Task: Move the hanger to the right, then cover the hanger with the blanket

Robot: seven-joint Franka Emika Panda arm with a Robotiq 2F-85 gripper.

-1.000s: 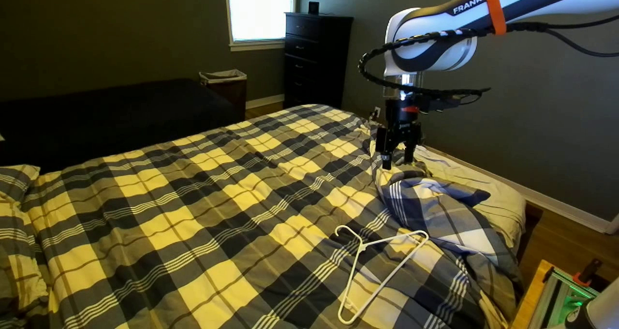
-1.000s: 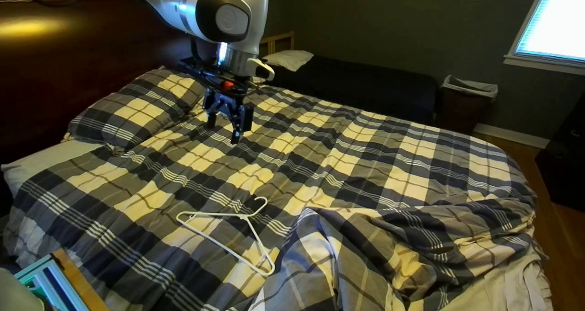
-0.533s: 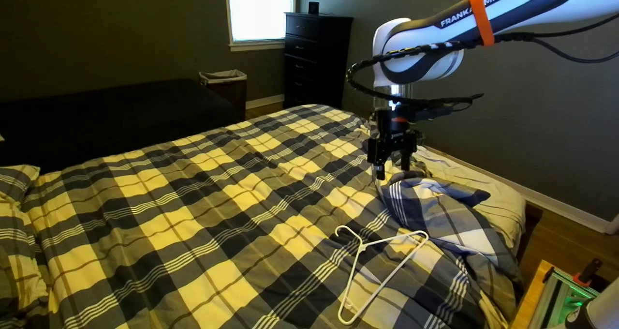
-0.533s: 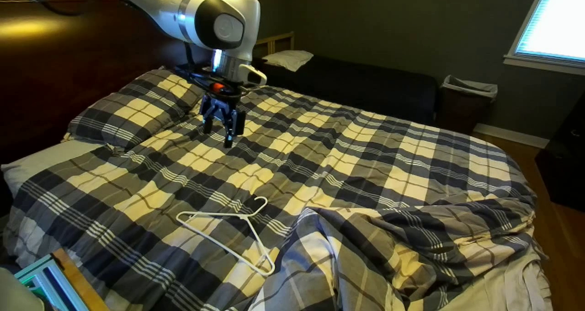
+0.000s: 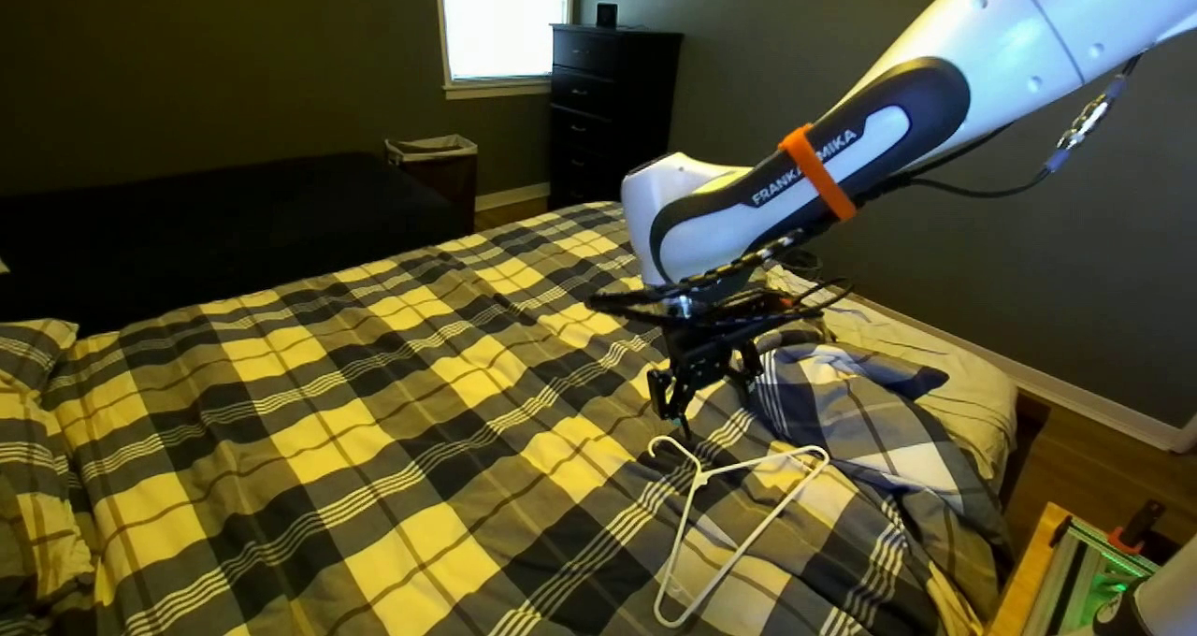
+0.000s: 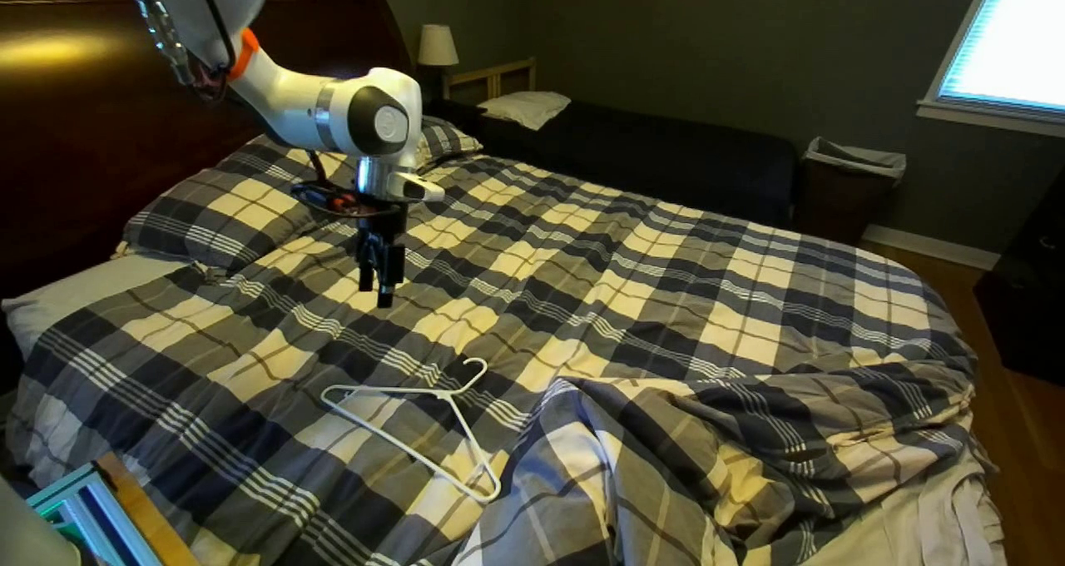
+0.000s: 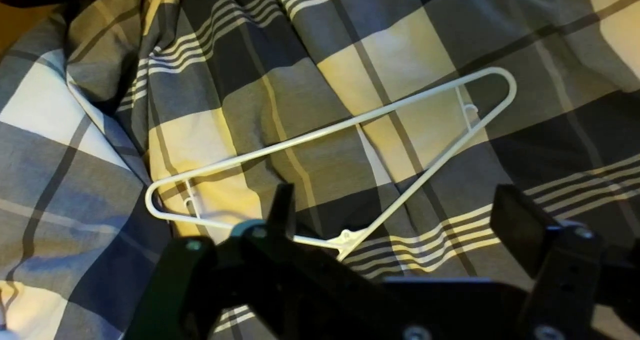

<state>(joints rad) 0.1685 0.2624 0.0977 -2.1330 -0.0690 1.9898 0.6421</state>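
The white hanger lies flat on the plaid blanket and shows whole in both exterior views [image 5: 748, 547] [image 6: 408, 449]. In the wrist view its long bar [image 7: 320, 132] crosses the middle, and its hook is hidden behind my gripper. The yellow, black and grey blanket [image 5: 402, 430] covers most of the bed and shows in the other views too [image 6: 632, 300] [image 7: 270, 35]. My gripper [image 5: 717, 411] points down above the blanket near the hook end of the hanger, apart from it [image 6: 376, 295]. Its fingers stand wide apart with nothing between them [image 7: 392, 210].
A bunched fold of the blanket [image 6: 632, 474] lies beside one end of the hanger. Bare sheet [image 5: 963, 374] shows past that fold. A pillow [image 6: 250, 191] lies by the dark headboard [image 6: 66, 125]. The robot's wooden stand [image 5: 1015, 580] is beside the bed.
My arm has come down and moved toward the hanger. The gripper has turned about its upright axis and stays open. The hanger and blanket have not moved.
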